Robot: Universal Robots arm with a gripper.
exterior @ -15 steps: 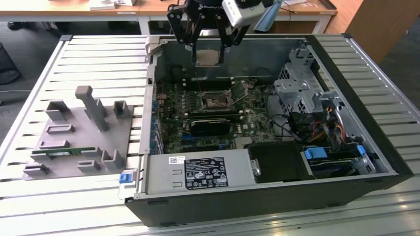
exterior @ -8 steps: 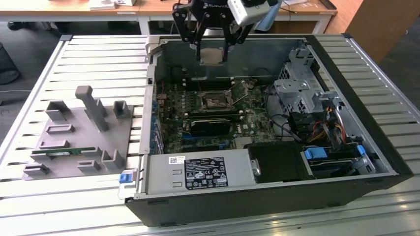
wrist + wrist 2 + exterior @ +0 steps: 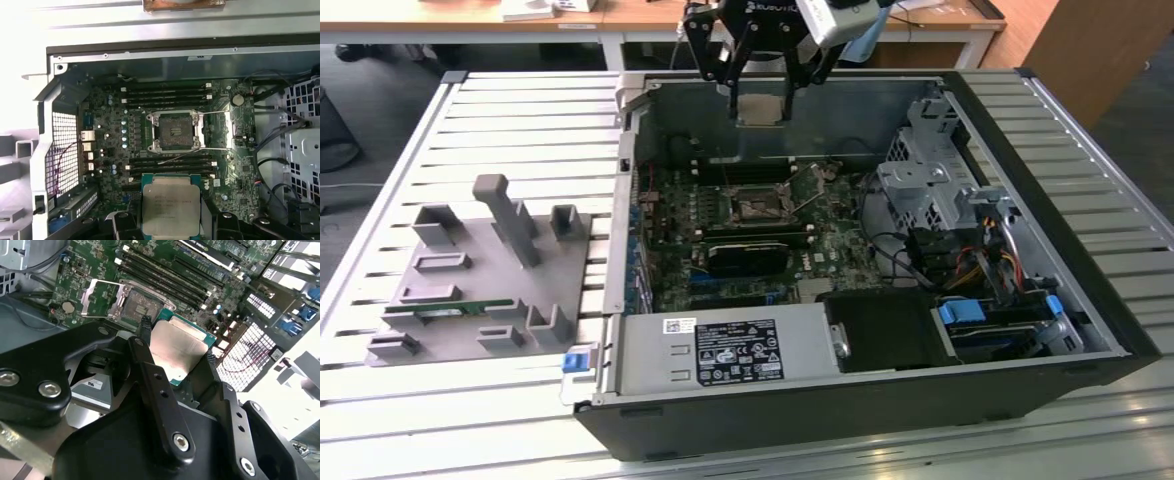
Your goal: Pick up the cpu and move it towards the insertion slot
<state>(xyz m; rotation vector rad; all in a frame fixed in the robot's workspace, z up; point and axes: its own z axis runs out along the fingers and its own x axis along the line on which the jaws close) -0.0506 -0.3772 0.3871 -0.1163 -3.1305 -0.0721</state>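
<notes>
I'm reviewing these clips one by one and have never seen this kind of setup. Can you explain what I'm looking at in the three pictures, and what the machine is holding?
The exterior view looks from outside at an open computer case lying on a slatted table. A grey fixture tray sits at the exterior view's left. Above the case hangs the robot arm's gripper.

The other two pictures come from cameras riding on the arm near its wrist, looking past the gripper's black fingers into the case.

The gripper is shut on the cpu, a flat square chip with a silvery metal top, held by its edges. In the case lies the green motherboard with the insertion slot, a square metal-framed socket, apart from the chip and not yet reached.
</notes>
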